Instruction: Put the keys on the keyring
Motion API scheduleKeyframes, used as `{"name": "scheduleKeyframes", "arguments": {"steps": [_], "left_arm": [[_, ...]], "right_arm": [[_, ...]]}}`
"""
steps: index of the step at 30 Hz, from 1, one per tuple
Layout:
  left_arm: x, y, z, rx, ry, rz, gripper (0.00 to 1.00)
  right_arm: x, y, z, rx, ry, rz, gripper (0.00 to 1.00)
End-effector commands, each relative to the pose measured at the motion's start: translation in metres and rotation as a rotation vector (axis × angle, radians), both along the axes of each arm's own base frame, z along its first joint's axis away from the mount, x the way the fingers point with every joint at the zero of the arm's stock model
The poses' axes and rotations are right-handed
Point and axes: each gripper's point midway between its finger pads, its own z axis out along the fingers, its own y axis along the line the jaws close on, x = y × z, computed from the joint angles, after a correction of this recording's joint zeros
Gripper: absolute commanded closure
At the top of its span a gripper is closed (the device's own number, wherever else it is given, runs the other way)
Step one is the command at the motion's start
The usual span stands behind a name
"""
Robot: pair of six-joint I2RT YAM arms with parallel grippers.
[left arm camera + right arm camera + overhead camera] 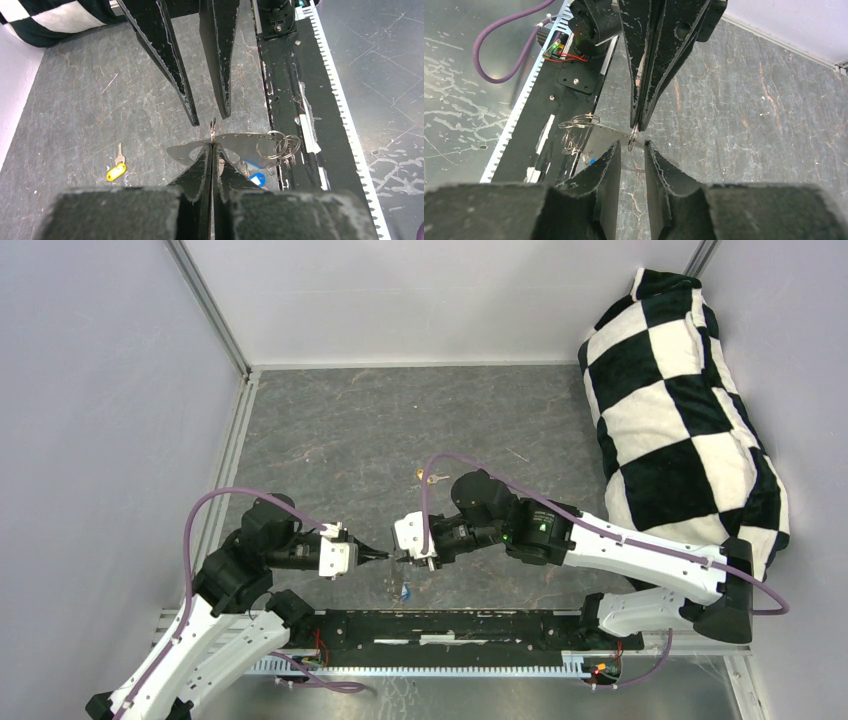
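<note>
Keys first: from above, the brass key (431, 478) lies alone on the counter (330, 430), close beside the right arm, so I judge it not yet threaded. On the left wrist view, the left pincer (212, 148) is clenched on the keyring (235, 141), and the blue key (257, 179) sits just beneath it. It may already be threaded, but I cannot tell. On the right wrist view, the right pincer (632, 146) stands released at the ring, grasping nothing.
</note>
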Motion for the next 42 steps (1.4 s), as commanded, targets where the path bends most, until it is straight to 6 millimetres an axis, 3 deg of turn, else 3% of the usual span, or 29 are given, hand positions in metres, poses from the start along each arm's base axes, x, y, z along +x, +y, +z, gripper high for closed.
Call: {"name": "scheduleKeyframes", "arguments": {"steps": [1, 8, 12, 14, 17, 20, 27, 34, 42], "left_arm": [[0.001, -0.002, 0.025, -0.05, -0.076, -0.012, 0.98], [0.001, -0.004, 0.027, -0.066, -0.066, -0.014, 0.98], [0.0, -0.005, 0.025, -0.066, -0.052, -0.022, 0.98], [-0.002, -0.006, 0.025, -0.068, -0.033, -0.026, 0.88], [-0.002, -0.005, 0.024, -0.069, -0.006, -0.012, 0.67], [-0.001, -0.002, 0.022, -0.073, 0.018, 0.028, 0.61], [0.005, 0.0, 0.023, -0.128, 0.077, 0.122, 0.65], [-0.009, -0.003, 0.019, -0.131, 0.143, 0.062, 0.69], [0.0, -0.01, 0.024, -0.159, 0.184, 0.083, 0.7]], "right_arm": [[0.003, 0.01, 0.027, 0.072, -0.01, -0.006, 0.73], [0.005, 0.017, 0.026, 0.093, 0.008, -0.016, 0.82], [0.01, 0.019, 0.029, 0.116, -0.004, -0.043, 0.99], [0.014, 0.018, 0.029, 0.125, -0.007, -0.066, 0.99], [0.013, 0.016, 0.036, 0.183, -0.004, -0.081, 0.99], [0.008, 0.01, 0.046, 0.263, 0.009, -0.082, 0.99], [0.001, 0.004, 0.052, 0.381, 0.061, -0.082, 0.99], [-0.001, 0.005, 0.053, 0.412, 0.108, -0.089, 0.99], [-0.004, 0.009, 0.053, 0.421, 0.126, -0.078, 0.99]]}}
